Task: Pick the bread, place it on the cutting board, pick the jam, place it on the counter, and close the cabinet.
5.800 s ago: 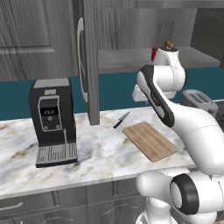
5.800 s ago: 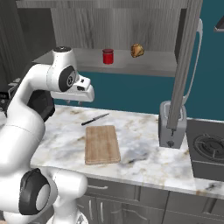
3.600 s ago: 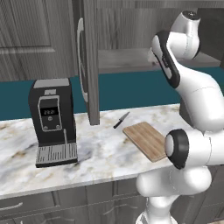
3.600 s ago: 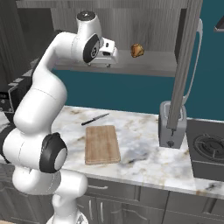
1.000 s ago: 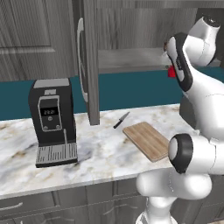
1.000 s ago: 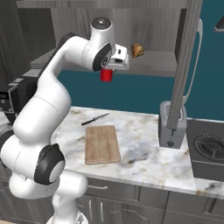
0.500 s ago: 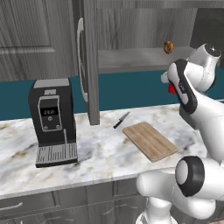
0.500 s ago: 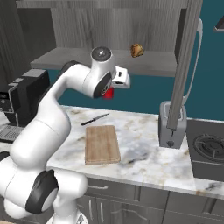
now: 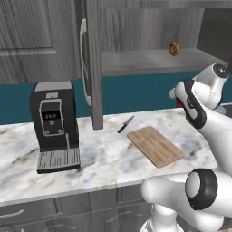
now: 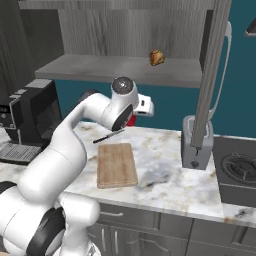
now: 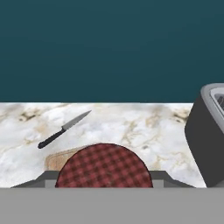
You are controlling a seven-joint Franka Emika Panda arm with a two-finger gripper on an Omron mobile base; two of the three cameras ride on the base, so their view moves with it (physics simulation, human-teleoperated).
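Above the counter [image 10: 170, 165], our gripper [image 11: 104, 186] is clamped on the jam [image 11: 104, 167], whose body we can barely see behind the arm. In the open cabinet [image 10: 125, 67], the bread [image 10: 156, 57] sits on the shelf.

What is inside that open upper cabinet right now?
On the open cabinet shelf sits only the bread, near its right side. The part of the shelf behind the hanging door is covered, so I can't see what's there.

A veined white-grey marble bench [image 9: 108, 158], polished smooth, carries a matt light-brown wooden cutting board [image 9: 155, 146] beneath dark grey wood-grain cabinet doors [image 9: 93, 63].
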